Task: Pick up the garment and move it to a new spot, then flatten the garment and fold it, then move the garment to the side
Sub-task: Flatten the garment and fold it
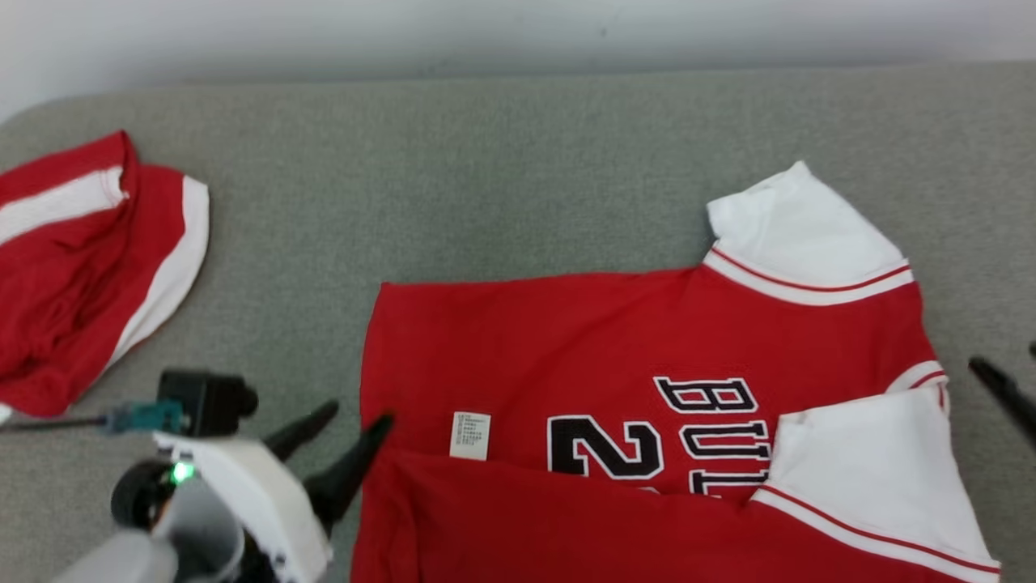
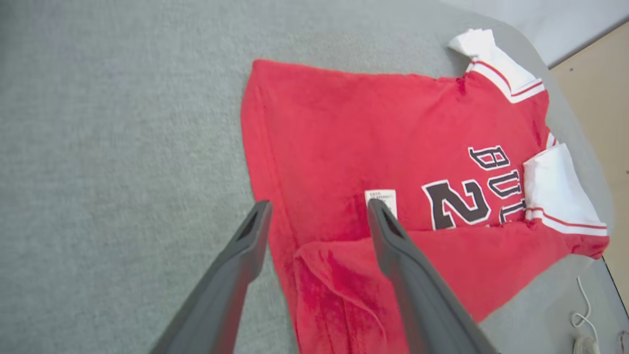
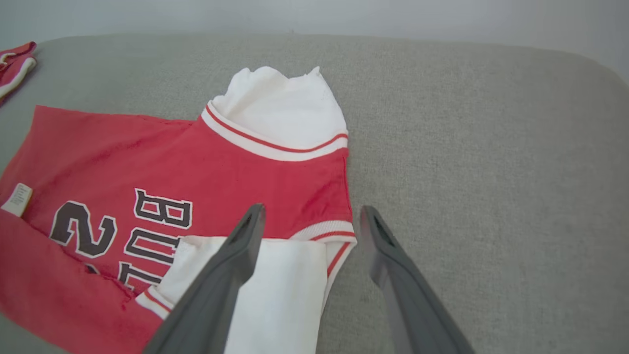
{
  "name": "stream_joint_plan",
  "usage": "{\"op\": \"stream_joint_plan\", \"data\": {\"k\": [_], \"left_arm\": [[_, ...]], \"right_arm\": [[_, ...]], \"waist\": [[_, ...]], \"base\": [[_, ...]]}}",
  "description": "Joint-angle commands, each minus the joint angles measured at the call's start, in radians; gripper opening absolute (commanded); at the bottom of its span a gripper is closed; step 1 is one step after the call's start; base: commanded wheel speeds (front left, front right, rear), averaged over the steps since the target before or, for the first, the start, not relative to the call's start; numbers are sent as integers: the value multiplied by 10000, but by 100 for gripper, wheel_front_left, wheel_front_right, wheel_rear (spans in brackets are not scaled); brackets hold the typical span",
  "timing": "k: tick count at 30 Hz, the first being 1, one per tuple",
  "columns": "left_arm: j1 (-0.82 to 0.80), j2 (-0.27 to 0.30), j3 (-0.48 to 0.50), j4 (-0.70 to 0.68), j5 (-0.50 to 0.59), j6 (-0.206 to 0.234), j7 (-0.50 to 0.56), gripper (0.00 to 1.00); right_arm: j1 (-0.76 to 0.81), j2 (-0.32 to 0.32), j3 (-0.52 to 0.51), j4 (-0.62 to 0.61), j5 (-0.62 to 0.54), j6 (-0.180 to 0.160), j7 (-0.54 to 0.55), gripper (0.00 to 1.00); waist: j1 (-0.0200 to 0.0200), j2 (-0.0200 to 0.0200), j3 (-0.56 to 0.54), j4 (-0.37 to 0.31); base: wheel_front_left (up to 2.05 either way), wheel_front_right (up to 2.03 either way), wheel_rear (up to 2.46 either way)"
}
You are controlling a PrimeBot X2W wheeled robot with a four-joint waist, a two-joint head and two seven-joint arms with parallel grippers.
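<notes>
— Jersey [image 1: 607,340] lies spread across the middle of the grey padded surface [image 1: 486,146], hem towards the robot's left, lettering up. Its near flap [image 1: 566,518] is turned over onto the body, so I'd say this is the folding step.

— And the other red-and-white garment [image 1: 81,267]?

— Well apart, at the far left. Best left alone.

— What are the arms holding?

— Nothing. The left gripper [image 1: 360,413] has its fingers spread wide at the hem corner of the flap. The right gripper [image 3: 313,210] is spread just as wide at the neck end, beside the near white sleeve [image 3: 280,295]. Whether either touches cloth, I can't tell.

— So how should it go on?

— To my mind, smooth the flap's rumpled left corner first. Then pinch both ends of the far edge together and lift low. Bring it over level, so the far sleeve [image 1: 801,227] tucks in rather than bunching. The care label [image 1: 470,436] looks a handy mark for where the two edges might meet.
</notes>
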State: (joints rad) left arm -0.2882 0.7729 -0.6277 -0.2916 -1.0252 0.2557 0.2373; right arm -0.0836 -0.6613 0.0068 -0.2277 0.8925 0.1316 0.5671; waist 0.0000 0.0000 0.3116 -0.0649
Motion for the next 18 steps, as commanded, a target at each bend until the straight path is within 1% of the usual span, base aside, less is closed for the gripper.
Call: {"op": "stream_joint_plan", "data": {"k": [1,2,3,4,5,6,8,11,13,15,18], "left_arm": [[-609,-271,18,234,154,-34,80,100],[-1081,-473,48,446,283,-52,93,100],[-1081,-473,48,446,283,-52,93,100],[-2095,-840,-69,957,639,-169,243,100],[-2577,-1042,-201,1227,782,-281,353,100],[-2577,-1042,-201,1227,782,-281,353,100],[-3438,-1480,-416,1872,1053,-495,535,100],[-4394,-1985,-736,2817,1298,-805,772,100],[-4747,-2214,-924,3340,1425,-969,894,100],[-4927,-2389,-1100,3772,1517,-1115,959,100],[-5060,-2426,-1240,4147,1524,-1317,1064,100]], "right_arm": [[-714,21,51,129,-272,-19,197,100],[-1232,91,128,268,-447,-19,385,100],[-1232,91,128,268,-447,-19,385,100],[-2463,151,265,687,-889,-19,748,100],[-3043,193,410,915,-1128,-19,957,100],[-3043,193,410,915,-1128,-19,957,100],[-4151,302,716,1468,-1680,-19,1272,100],[-5497,580,1123,2432,-2341,-19,1472,100],[-6052,820,1402,3093,-2625,-19,1514,100],[-6423,899,1657,3637,-2746,-19,1511,100],[-6637,968,2011,4260,-2774,-19,1452,100]], "waist": [[0,0,751,391],[0,0,1019,499],[0,0,1019,499],[0,0,1645,729],[0,0,1935,840],[0,0,1935,840],[0,0,2365,1034],[0,0,2706,1245],[0,0,2782,1324],[0,0,2808,1382],[0,0,2783,1446]], "base": [[0,0,0],[0,0,0],[0,0,0],[0,0,0],[0,0,0],[0,0,0],[0,0,0],[0,0,0],[0,0,0],[0,0,0],[0,0,0]]}}
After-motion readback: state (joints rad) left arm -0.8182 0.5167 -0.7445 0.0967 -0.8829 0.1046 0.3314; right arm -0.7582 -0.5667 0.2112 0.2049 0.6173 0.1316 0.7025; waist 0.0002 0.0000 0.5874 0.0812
